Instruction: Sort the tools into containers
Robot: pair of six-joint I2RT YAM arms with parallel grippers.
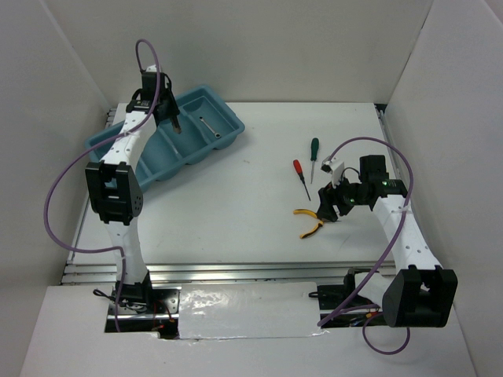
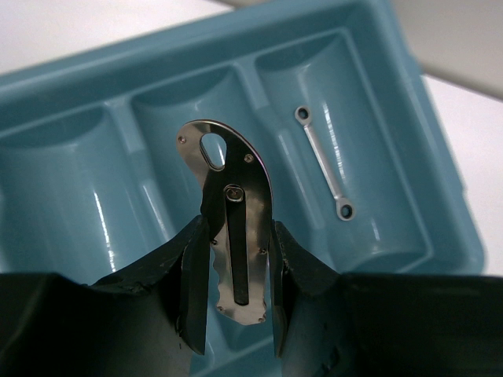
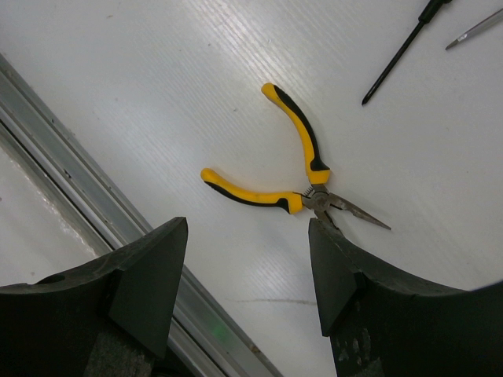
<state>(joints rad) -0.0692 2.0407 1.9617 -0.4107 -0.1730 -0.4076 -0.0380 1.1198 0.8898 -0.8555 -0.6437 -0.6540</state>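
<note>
My left gripper [image 1: 173,116] is shut on the grey metal folding knife [image 2: 234,220] and holds it blade-end down over the light blue tray [image 1: 229,119]. The knife hangs over the compartment beside the end compartment, where the thin silver wrench [image 2: 324,162] lies; the wrench also shows in the top view [image 1: 209,126]. My right gripper [image 3: 247,228] is open and empty, hovering just above the yellow-handled pliers [image 3: 251,192], which lie open on the table [image 1: 310,221]. The green-handled screwdriver [image 1: 314,148] and the red-handled screwdriver [image 1: 298,167] lie just beyond the pliers.
The tray [image 2: 440,157] sits slanted at the far left of the white table. White walls enclose three sides. A metal rail [image 3: 94,165] runs along the near table edge, close to the right gripper. Two screwdriver shafts [image 3: 397,59] reach into the right wrist view.
</note>
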